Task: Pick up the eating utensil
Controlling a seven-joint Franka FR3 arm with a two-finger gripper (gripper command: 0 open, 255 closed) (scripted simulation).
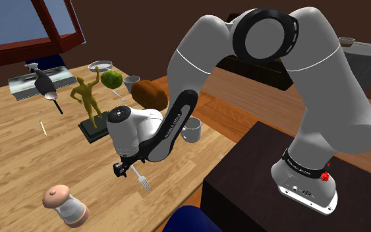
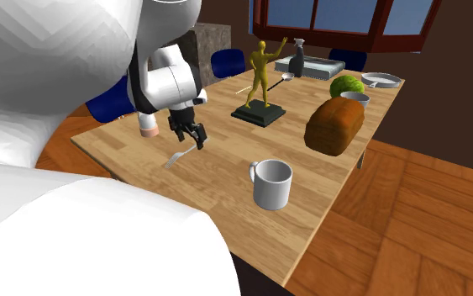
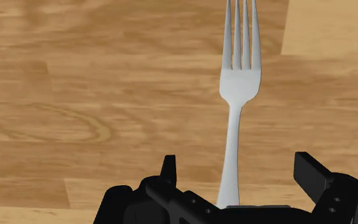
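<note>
so the hand (image 3: pixel 234 162) is spread wide right over the fork (image 3: pixel 240 83) lying flat on the wooden tabletop (image 3: pixel 75 76), handle running between the fingers (image 3: pixel 169 170) untouched in the wrist view, and the second exterior view looks down into the white mug (image 2: pixel 272 183) nearby

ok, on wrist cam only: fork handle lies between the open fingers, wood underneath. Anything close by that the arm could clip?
Observer: Nearest is a white mug, upright and apart from the fork, toward the second exterior view's right.
Operator: And the other side?
Observer: A pink-topped grinder stands upright near the table edge, at the shoulder view's lower left, apart from the gripper.
Operator: Which way do the tines point?
Observer: In the shoulder view, toward the table edge nearest the stand, away from the gold figurine.
</note>
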